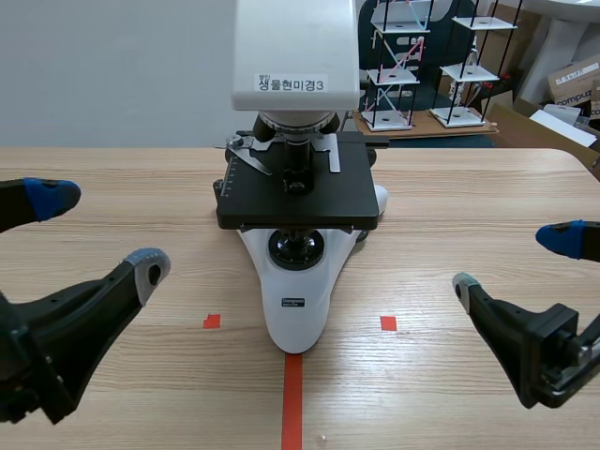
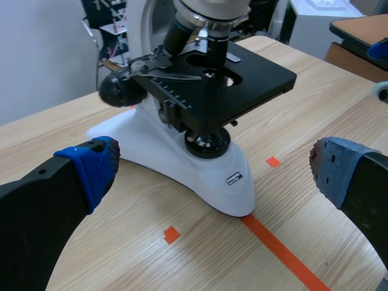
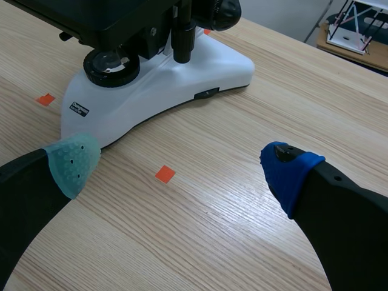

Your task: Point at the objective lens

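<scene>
Two claws, left claw (image 1: 98,232) and right claw (image 1: 514,262), sit low with fingers apart, either side of the microscope (image 1: 295,309). Its objective lens (image 1: 296,161) hangs just above the black stage (image 1: 328,202), midway across the tabletop (image 1: 469,206). I'd raise one claw over the stage edge and aim a fingertip at the lens, stopping short of contact.

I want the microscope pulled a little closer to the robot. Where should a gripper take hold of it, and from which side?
Probably the narrow front end of the white base, coming from the robot's side and above, with the fingers straddling its two flanks. The base tapers there, lies low on the table, and juts out clear of the overhanging black stage.
</scene>
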Controlling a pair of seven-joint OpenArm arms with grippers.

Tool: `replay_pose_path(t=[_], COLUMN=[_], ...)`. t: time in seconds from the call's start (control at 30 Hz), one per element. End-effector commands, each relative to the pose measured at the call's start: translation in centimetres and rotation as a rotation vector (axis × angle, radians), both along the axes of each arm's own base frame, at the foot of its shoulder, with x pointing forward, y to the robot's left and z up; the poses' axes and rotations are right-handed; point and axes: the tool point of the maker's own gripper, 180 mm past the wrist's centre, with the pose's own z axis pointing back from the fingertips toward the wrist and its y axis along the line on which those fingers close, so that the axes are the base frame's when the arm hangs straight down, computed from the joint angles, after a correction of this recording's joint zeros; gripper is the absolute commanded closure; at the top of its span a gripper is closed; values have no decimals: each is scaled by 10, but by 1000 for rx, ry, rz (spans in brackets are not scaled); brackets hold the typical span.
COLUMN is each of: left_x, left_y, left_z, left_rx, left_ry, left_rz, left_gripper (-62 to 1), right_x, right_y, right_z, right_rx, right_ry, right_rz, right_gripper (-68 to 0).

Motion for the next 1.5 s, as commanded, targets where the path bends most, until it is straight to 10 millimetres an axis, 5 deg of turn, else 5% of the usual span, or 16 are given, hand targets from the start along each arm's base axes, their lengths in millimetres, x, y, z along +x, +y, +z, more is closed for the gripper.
replay_pose_path(t=[0.0, 0.33, 0.57, 0.9, 1.47], left_x=[4, 38, 60, 75, 70], left_y=[-6, -8, -18, -43, -59], left_z=[-1, -17, -17, -3, -4], left_rx=[-12, -33, -41, -63, -73], left_ry=[0, -3, -34, -90, -82], left_rz=[-33, -53, -83, -160, -204], left_gripper=[-623, -602, -305, -36, -36], right_x=[3, 3, 3, 3, 3], right_y=[-2, -2, -2, -2, -2], right_z=[7, 7, 7, 7, 7], right_rx=[7, 7, 7, 7, 7], right_ry=[-25, -25, -25, -25, -25], right_rz=[-11, -11, -11, -11, -11], right_gripper=[-580, -579, -577, -577, -577])
